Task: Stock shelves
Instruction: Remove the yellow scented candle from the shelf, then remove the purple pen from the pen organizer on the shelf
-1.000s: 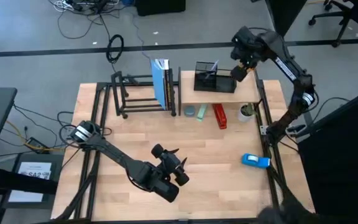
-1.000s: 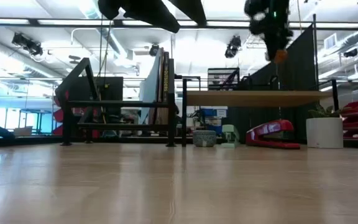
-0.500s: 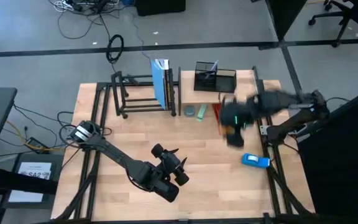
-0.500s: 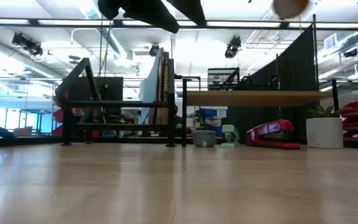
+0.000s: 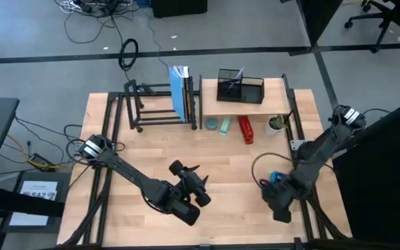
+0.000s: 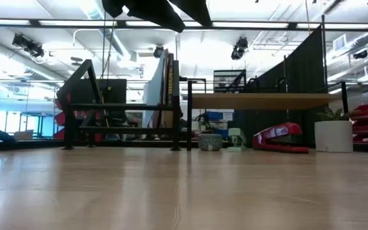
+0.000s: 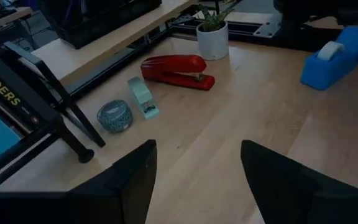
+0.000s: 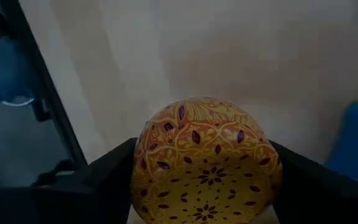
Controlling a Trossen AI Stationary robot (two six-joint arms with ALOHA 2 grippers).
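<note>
Right gripper (image 5: 278, 201) low over the near right corner of the table (image 5: 235, 167), fingers clamped on a round yellow-orange container with a dark floral pattern (image 8: 205, 163), just beside the blue tape dispenser (image 7: 334, 55). Left gripper (image 7: 194, 180) parked above the table's near middle, fingers spread wide and empty, facing the shelves. Light wood-board shelf (image 5: 245, 105) at the far right of the table, a black mesh desk organizer (image 5: 240, 87) on its top board. Under and just in front of that shelf, seen from the left wrist: red stapler (image 7: 176, 70), small mint-green stapler (image 7: 143, 98), grey-blue patterned round container (image 7: 114, 116), and a small plant in a white pot (image 7: 212, 38) at the stapler's far end. Black metal-tube rack (image 5: 160, 105) directly beside the wood shelf, toward the table's left, with upright books (image 5: 180, 92) leaning at the end nearest the shelf. From table height, both units side by side at the far edge, the wood shelf's board level with the rack's top rail.
</note>
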